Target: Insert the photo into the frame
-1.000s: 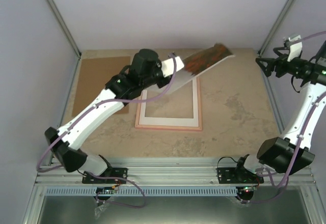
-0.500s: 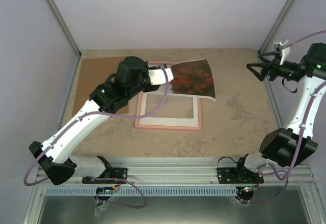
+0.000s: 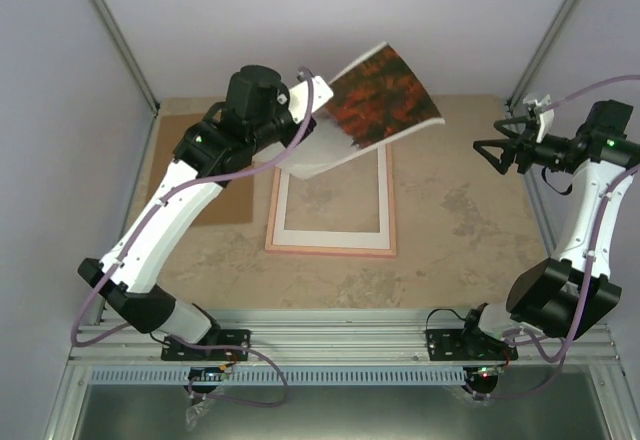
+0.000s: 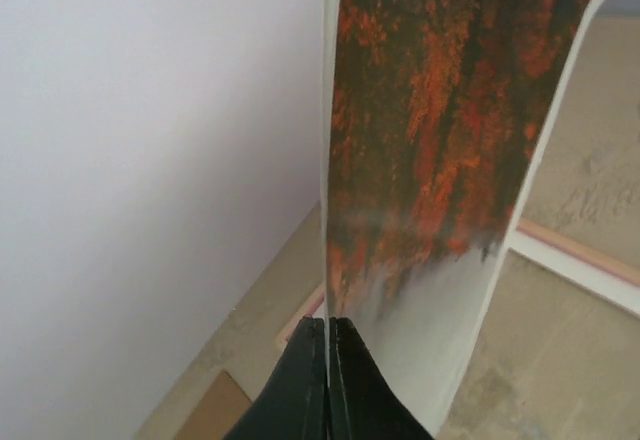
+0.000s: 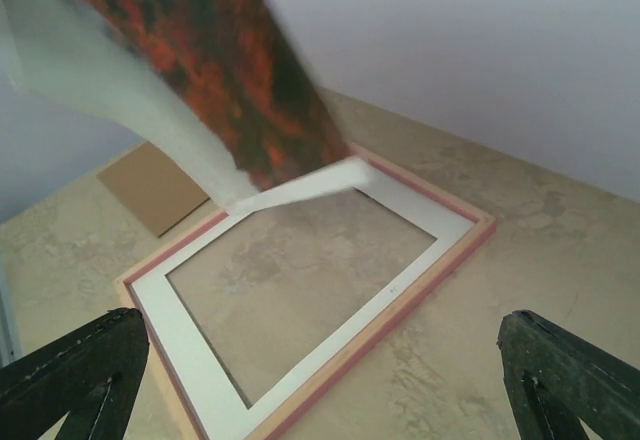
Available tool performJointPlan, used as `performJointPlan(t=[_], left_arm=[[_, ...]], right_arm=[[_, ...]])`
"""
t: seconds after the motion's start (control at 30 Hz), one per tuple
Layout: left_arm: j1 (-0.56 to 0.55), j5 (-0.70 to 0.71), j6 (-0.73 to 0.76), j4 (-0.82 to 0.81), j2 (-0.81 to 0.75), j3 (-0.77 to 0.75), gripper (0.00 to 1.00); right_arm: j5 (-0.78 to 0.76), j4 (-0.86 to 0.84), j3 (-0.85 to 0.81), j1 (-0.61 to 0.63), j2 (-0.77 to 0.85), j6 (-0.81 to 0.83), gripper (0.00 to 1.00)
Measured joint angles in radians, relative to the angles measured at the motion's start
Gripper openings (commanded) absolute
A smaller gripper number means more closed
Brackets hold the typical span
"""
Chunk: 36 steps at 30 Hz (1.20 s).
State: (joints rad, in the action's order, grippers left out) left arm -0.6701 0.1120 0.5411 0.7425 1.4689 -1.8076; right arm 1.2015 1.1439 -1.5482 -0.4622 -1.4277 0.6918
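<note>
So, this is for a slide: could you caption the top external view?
Left arm holds the photo tilted above the frame, jaws shut on its pale end; right arm has jaws open.

Left pincer (image 4: pixel 327 332) pinches the photo (image 4: pixel 440 130) edge

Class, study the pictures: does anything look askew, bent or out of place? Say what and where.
The photo, pinched by one edge in the left gripper, hangs tilted and curled in the air over the far end of the frame, not flat. Nothing else stands out.
</note>
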Motion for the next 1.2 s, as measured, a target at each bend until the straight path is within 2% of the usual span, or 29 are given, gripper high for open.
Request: performJointPlan(t=[0.17, 0.33, 0.4, 0.6, 0.73, 0.93, 1.07, 1.13, 1.2], left_arm=[[0.031, -0.037, -0.140, 0.060, 0.061, -0.123, 0.00], [0.105, -0.202, -0.294, 0.084, 0.082, -0.164, 0.00], [0.137, -0.279, -0.346, 0.092, 0.082, -0.164, 0.00], [0.177, -0.489, -0.441, 0.092, 0.072, -0.160, 0.00], [0.196, -0.611, -0.477, 0.074, 0.033, -0.131, 0.00], [0.224, -0.750, -0.518, 0.027, -0.030, -0.084, 0.00], [0.245, -0.824, -0.554, 0.000, -0.054, -0.048, 0.00], [0.251, -0.850, -0.568, -0.013, -0.055, -0.032, 0.00], [0.261, -0.877, -0.586, -0.030, -0.055, -0.010, 0.00]], right_arm=[[0.046, -0.025, 0.004, 0.000, -0.005, -0.023, 0.96], [0.122, -0.103, 0.097, 0.022, -0.005, -0.110, 0.94], [0.138, -0.176, 0.160, 0.048, 0.001, -0.188, 0.95], [0.119, -0.591, 0.425, 0.216, 0.135, -0.541, 0.98], [0.093, -0.815, 0.454, 0.324, 0.162, -0.700, 0.98], [0.078, -1.029, 0.459, 0.340, 0.073, -0.861, 0.97], [0.095, -1.133, 0.476, 0.342, 0.053, -0.955, 0.87], [0.108, -1.188, 0.476, 0.346, 0.063, -0.994, 0.78], [0.119, -1.230, 0.476, 0.355, 0.086, -1.026, 0.64]])
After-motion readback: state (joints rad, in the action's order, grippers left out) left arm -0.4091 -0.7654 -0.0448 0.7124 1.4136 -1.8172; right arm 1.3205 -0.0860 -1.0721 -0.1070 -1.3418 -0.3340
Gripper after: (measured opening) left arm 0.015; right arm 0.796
